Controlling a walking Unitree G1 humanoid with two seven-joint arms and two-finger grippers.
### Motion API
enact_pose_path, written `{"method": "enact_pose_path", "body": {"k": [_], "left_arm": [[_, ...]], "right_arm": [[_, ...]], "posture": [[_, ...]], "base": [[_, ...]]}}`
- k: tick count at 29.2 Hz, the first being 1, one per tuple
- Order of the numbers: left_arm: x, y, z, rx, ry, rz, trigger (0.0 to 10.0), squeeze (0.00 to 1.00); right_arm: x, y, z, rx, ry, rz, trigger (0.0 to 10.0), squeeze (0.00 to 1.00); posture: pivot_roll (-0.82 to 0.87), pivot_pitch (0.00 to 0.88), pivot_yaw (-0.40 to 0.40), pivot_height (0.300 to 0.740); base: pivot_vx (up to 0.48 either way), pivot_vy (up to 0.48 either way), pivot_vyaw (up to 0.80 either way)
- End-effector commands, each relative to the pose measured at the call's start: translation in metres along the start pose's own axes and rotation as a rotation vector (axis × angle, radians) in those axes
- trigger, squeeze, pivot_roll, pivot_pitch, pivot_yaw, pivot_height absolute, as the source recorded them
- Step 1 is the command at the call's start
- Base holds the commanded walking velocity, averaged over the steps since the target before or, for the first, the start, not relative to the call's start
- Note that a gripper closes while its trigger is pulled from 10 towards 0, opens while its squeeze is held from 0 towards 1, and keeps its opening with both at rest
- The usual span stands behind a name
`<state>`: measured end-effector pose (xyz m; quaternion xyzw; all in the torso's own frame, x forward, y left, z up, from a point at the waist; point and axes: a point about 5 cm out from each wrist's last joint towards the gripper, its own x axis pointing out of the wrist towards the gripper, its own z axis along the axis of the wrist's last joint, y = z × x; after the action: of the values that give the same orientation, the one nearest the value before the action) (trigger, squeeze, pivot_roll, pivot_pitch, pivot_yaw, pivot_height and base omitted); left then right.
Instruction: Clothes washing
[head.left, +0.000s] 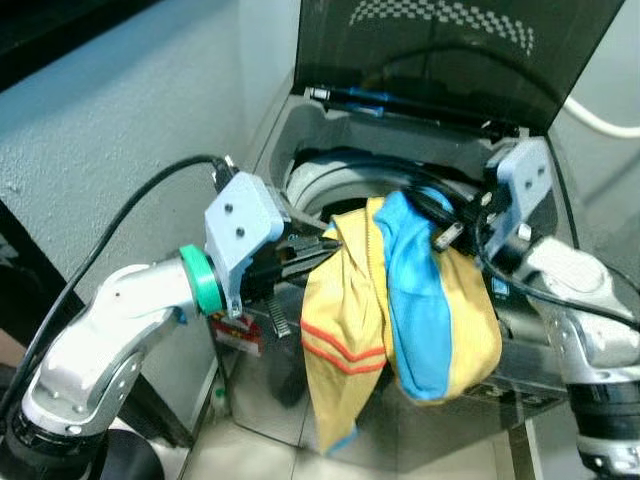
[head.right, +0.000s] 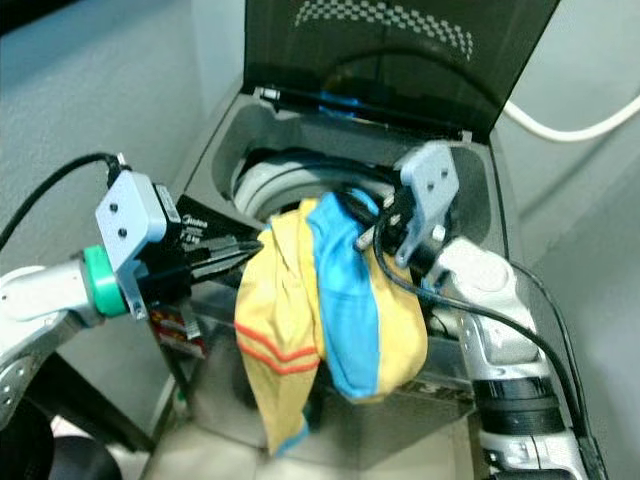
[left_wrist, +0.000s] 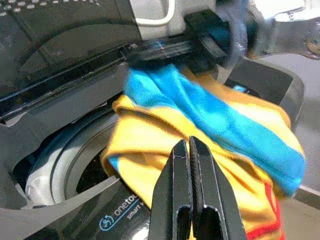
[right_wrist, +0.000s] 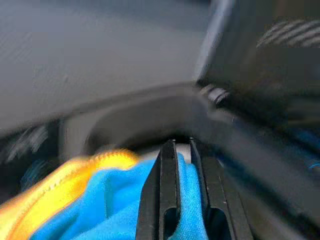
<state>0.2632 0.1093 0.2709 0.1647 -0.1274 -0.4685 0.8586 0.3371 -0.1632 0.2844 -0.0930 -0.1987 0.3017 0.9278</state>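
Yellow-and-blue garment (head.left: 400, 300) draped over the front rim of the open washing machine (head.left: 300, 130), lid (head.left: 450, 50) raised. Only the right tool (head.left: 445, 215) clamps the cloth above the drum (head.left: 320, 185).

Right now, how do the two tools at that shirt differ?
The left tool is shut and empty in front of the yellow part of the shirt, reaching in sideways from the washing machine's left. The right tool grips the blue part, higher up, nearer the open lid. Only the right tool is shut on the cloth above the drum opening.
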Motion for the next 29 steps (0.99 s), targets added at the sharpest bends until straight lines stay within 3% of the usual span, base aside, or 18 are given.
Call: {"method": "enact_pose_path", "body": {"k": [1,2,3,4,5,6,8,11,12,15,16,17,20,21,22,24,28,29], "left_arm": [[0.003,-0.003,-0.001,-0.008,0.004,-0.017,10.0,0.00],[0.005,-0.004,-0.001,-0.010,-0.001,-0.016,10.0,0.00],[0.005,-0.004,-0.001,-0.010,-0.001,-0.016,10.0,0.00],[0.007,-0.004,-0.001,-0.012,-0.008,-0.016,10.0,0.00],[0.007,-0.004,-0.001,-0.012,-0.008,-0.016,10.0,0.00],[0.010,-0.005,0.000,-0.016,-0.016,-0.015,10.0,0.00],[0.012,-0.006,0.000,-0.019,-0.023,-0.016,10.0,0.00],[0.013,-0.007,0.000,-0.020,-0.028,-0.016,10.0,0.00],[0.015,-0.008,0.001,-0.023,-0.034,-0.016,10.0,0.00],[0.015,-0.008,0.001,-0.023,-0.034,-0.016,10.0,0.00],[0.016,-0.009,0.001,-0.025,-0.040,-0.015,10.0,0.00],[0.017,-0.010,0.001,-0.028,-0.043,-0.012,10.0,0.00],[0.017,-0.011,0.000,-0.031,-0.045,-0.008,10.0,0.00],[0.016,-0.012,0.000,-0.034,-0.042,-0.004,10.0,0.00],[0.016,-0.012,0.000,-0.034,-0.042,-0.004,10.0,0.00],[0.015,-0.013,-0.001,-0.037,-0.036,-0.004,10.0,0.00],[0.014,-0.013,-0.002,-0.037,-0.034,-0.004,10.0,0.00],[0.015,-0.014,-0.002,-0.039,-0.031,-0.008,10.0,0.00]], "right_arm": [[0.015,-0.009,0.021,-0.048,-0.098,-0.089,0.0,0.00],[0.031,-0.014,0.034,-0.057,-0.151,-0.159,0.0,0.00],[0.031,-0.014,0.034,-0.057,-0.151,-0.159,0.0,0.00],[0.045,-0.017,0.046,-0.074,-0.192,-0.212,0.0,0.00],[0.045,-0.017,0.046,-0.074,-0.192,-0.212,0.0,0.00],[0.059,-0.020,0.057,-0.074,-0.228,-0.273,0.0,0.00],[0.069,-0.022,0.066,-0.076,-0.254,-0.318,0.0,0.00],[0.074,-0.022,0.072,-0.076,-0.268,-0.344,0.0,0.00],[0.084,-0.027,0.079,-0.099,-0.273,-0.453,1.2,0.00],[0.084,-0.027,0.079,-0.099,-0.273,-0.453,1.2,0.00],[0.089,-0.033,0.084,-0.129,-0.269,-0.577,1.3,0.00],[0.091,-0.038,0.082,-0.184,-0.236,-0.689,10.0,0.00],[0.091,-0.042,0.078,-0.214,-0.208,-0.758,10.0,0.00],[0.089,-0.044,0.066,-0.245,-0.160,-0.784,10.0,0.00],[0.089,-0.044,0.066,-0.245,-0.160,-0.784,10.0,0.00],[0.084,-0.045,0.040,-0.295,-0.068,-0.781,10.0,0.00],[0.083,-0.044,0.033,-0.315,-0.040,-0.776,10.0,0.00],[0.078,-0.042,0.012,-0.358,0.026,-0.755,10.0,0.00]], "posture": [[0.09,0.090,-0.001,0.740],[0.09,0.092,-0.002,0.740],[0.09,0.092,-0.002,0.740],[0.08,0.091,-0.003,0.740],[0.08,0.091,-0.003,0.740],[0.08,0.090,-0.006,0.740],[0.08,0.090,-0.007,0.740],[0.08,0.090,-0.007,0.740],[0.08,0.086,-0.017,0.740],[0.08,0.086,-0.017,0.740],[0.08,0.085,-0.024,0.740],[0.08,0.085,-0.028,0.740],[0.09,0.088,-0.035,0.740],[0.09,0.091,-0.037,0.740],[0.09,0.091,-0.037,0.740],[0.09,0.092,-0.036,0.740],[0.09,0.092,-0.036,0.740],[0.10,0.092,-0.030,0.740]], "base": [[0.000,0.000,0.00],[0.000,0.000,0.00],[0.000,0.000,0.00],[0.000,0.000,0.00],[0.000,0.000,0.00],[0.000,0.000,0.00],[0.000,0.000,0.00],[0.000,0.000,0.00],[0.000,0.000,0.00],[0.000,0.000,0.00],[0.000,0.000,0.00],[0.000,0.000,0.00],[0.000,0.000,0.00],[0.000,0.000,0.00],[0.000,0.000,0.00],[0.000,0.000,0.00],[0.000,0.000,0.00],[0.000,0.000,0.00]]}}
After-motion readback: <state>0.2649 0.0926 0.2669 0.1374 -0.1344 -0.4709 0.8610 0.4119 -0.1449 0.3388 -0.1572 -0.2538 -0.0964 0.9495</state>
